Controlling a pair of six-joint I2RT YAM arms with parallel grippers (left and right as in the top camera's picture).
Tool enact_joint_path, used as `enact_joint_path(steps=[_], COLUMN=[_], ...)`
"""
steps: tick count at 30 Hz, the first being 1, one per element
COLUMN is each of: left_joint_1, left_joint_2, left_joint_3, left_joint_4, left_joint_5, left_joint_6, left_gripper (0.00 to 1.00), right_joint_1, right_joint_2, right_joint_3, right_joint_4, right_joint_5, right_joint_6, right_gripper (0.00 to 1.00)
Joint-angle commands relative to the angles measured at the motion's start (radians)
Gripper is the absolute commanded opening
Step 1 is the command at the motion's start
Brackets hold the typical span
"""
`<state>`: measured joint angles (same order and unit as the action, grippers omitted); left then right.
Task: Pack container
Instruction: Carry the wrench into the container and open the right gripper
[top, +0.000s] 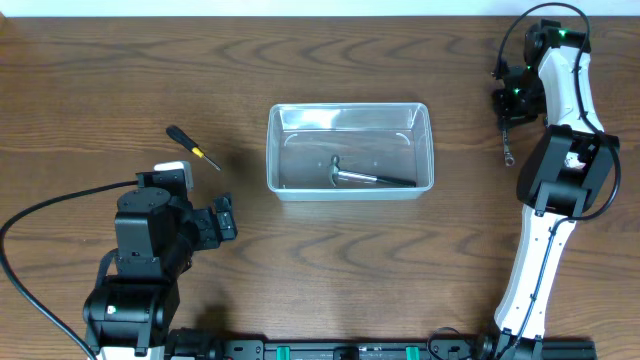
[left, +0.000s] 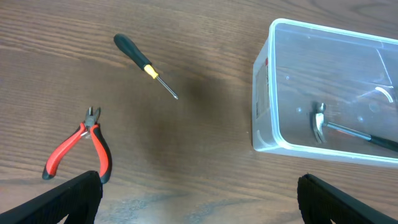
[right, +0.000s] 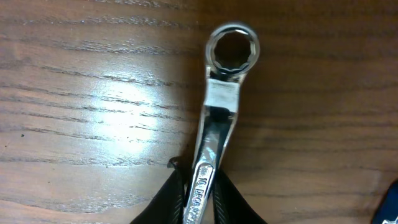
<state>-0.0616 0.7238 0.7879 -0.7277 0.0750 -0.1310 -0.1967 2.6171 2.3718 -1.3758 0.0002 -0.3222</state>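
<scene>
Gripping the wrench low on its shaft, our right gripper has its 2 fingers clamped on the metal, well to the right of the container, which stands between our 2 arms. The ring end sticks far out from the pinch. We judge the tool could pivot or slip during a carry toward the container, and that end could catch the rolled rim if we come in low. We cannot tell whether the wrench rests on the table or hangs just above it.

A hammer lies inside the container along the wall nearest our bases, so a dropped wrench may land across it and bounce.

Our left gripper hangs to the left of the container with its fingers wide apart, holding nothing. Red-handled pliers and a screwdriver also lie left of the container. The pliers sit near that gripper, so a careless descent could knock them.

As for writing, the wrench shaft bears stamped lettering that starts with "10". The rest runs between the fingers and we cannot read it. A label on the container's left end wall shows faint print, too small to read.
</scene>
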Motion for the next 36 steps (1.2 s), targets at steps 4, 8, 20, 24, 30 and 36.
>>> enact_joint_path(steps=[4, 8, 20, 24, 30, 36], left_joint_1=[0.004, 0.004, 0.004, 0.004, 0.004, 0.004], left_joint_2=[0.000, 0.000, 0.000, 0.000, 0.000, 0.000], left_joint_3=[0.021, 0.021, 0.021, 0.021, 0.021, 0.021], left_joint_4=[-0.001, -0.001, -0.002, -0.001, -0.002, -0.002], left_joint_5=[-0.004, -0.004, -0.004, -0.004, -0.004, -0.004], left_joint_6=[-0.006, -0.006, -0.006, -0.005, -0.005, -0.005], left_gripper=[0.98, 0.98, 0.98, 0.98, 0.98, 0.98], right_joint_1=[0.006, 0.007, 0.045, 0.118, 0.315, 0.546], right_joint_2=[0.036, 0.036, -0.075, -0.217, -0.411, -0.423], right_joint_3=[-0.006, -0.006, 0.016, 0.045, 0.047, 0.034], right_joint_4=[-0.004, -0.005, 0.001, 0.008, 0.083, 0.010], right_joint_5=[-0.004, -0.004, -0.130, -0.143, -0.144, -0.174], right_joint_6=[-0.001, 0.000, -0.002, -0.064, -0.226, -0.511], right_gripper=[0.12, 0.04, 0.01, 0.01, 0.01, 0.01])
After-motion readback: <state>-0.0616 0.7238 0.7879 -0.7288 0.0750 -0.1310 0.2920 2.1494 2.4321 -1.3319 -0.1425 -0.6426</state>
